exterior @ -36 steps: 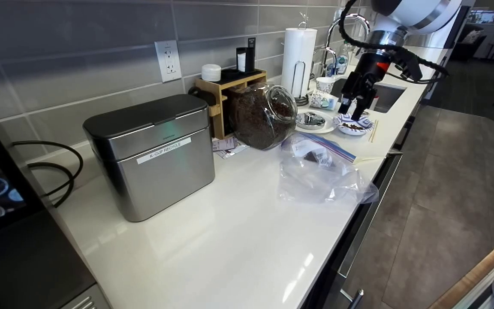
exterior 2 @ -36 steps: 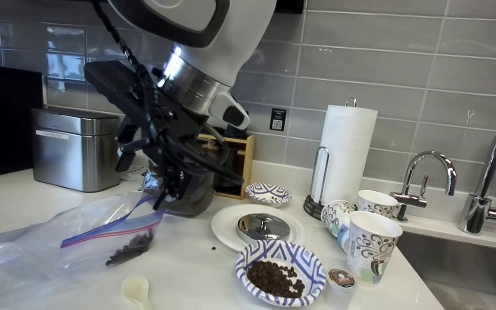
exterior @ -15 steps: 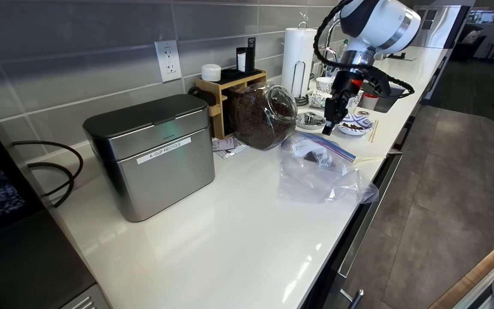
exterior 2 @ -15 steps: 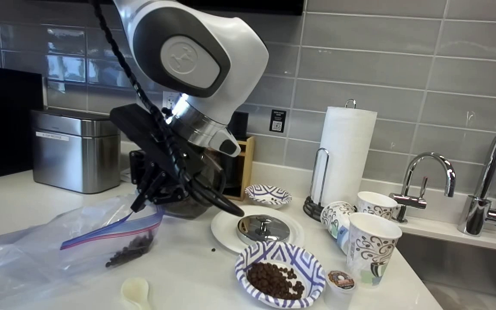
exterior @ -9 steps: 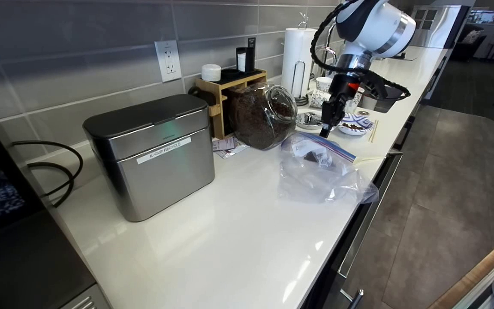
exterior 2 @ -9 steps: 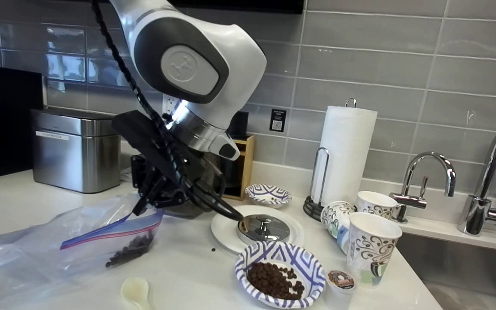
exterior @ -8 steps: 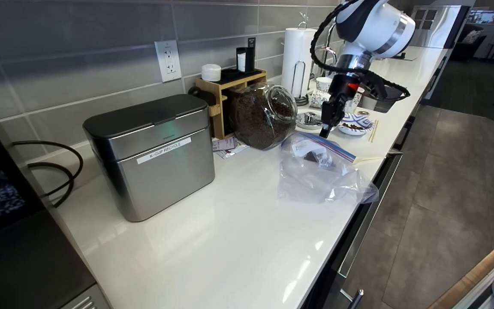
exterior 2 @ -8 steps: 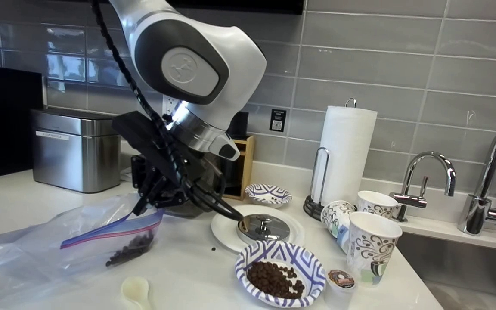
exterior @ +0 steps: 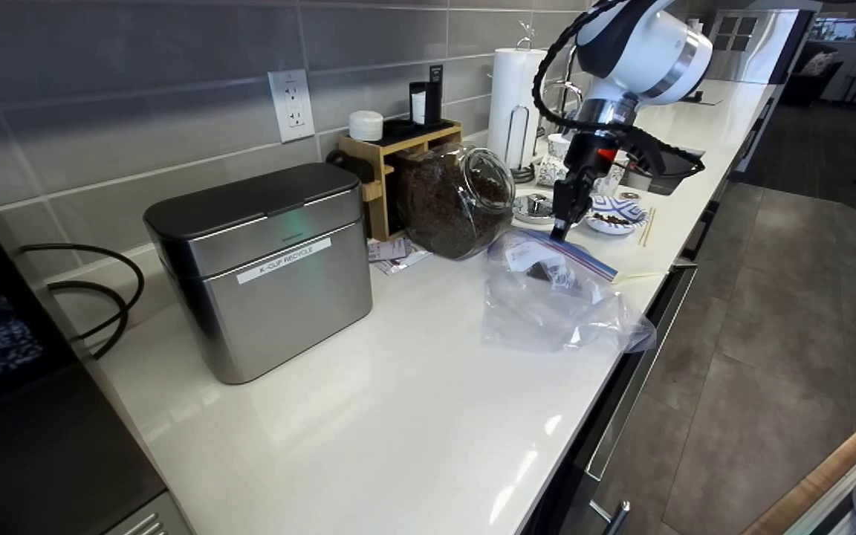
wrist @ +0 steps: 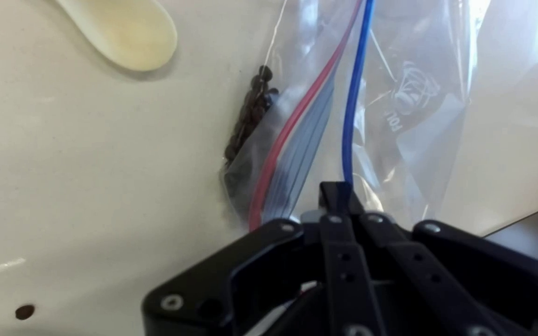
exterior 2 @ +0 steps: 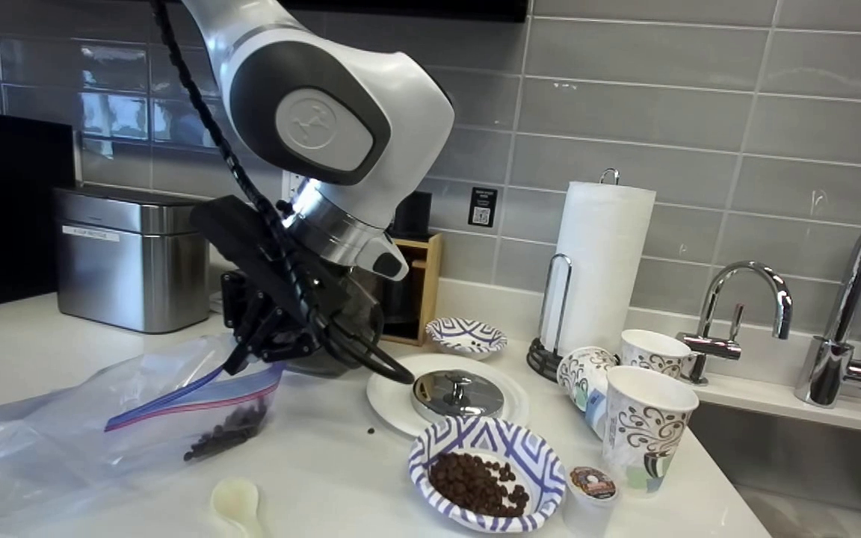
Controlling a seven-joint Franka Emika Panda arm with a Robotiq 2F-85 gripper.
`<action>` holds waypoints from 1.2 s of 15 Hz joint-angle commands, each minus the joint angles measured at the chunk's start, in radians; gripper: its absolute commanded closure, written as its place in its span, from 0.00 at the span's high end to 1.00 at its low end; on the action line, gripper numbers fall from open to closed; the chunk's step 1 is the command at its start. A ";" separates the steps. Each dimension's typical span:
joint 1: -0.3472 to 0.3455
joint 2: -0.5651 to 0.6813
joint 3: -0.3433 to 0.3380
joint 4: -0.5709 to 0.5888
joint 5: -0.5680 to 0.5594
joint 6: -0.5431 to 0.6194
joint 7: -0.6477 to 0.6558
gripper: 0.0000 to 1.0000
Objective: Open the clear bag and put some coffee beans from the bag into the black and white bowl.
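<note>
Clear bag (exterior: 562, 305), mouth agape, coffee beans (wrist: 249, 113) inside; gripper (wrist: 341, 196), jaws together, at its blue edge.

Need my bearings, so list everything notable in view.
Zip bag: 1, clear, on counter
Front bowl: 1, white-violet, on counter
Rear bowl: 1, white-violet, near wall
Plate: 1, white, between bowls
Lid: 1, silver, on plate
Coffee beans: many, brown, in bag and front bowl
Spoon: 1, cream, near bag
Coffee pod: 1, white, beside front bowl
Paper cups: 3, white, near sink
Paper towel roll: 1, white, near wall
Wooden organizer: 1, tan, near wall
Glass jar: 1, clear, by organizer
Recycle bin: 1, silver, near wall
Arm: 1, white, above counter
Gripper: 1, black, shut, at bag's edge
</note>
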 commanded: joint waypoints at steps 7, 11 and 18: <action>-0.013 0.024 0.019 0.006 0.002 0.054 -0.007 0.55; -0.011 0.024 0.022 0.003 -0.004 0.054 -0.006 0.86; -0.007 0.018 0.033 -0.003 -0.023 0.040 0.000 1.00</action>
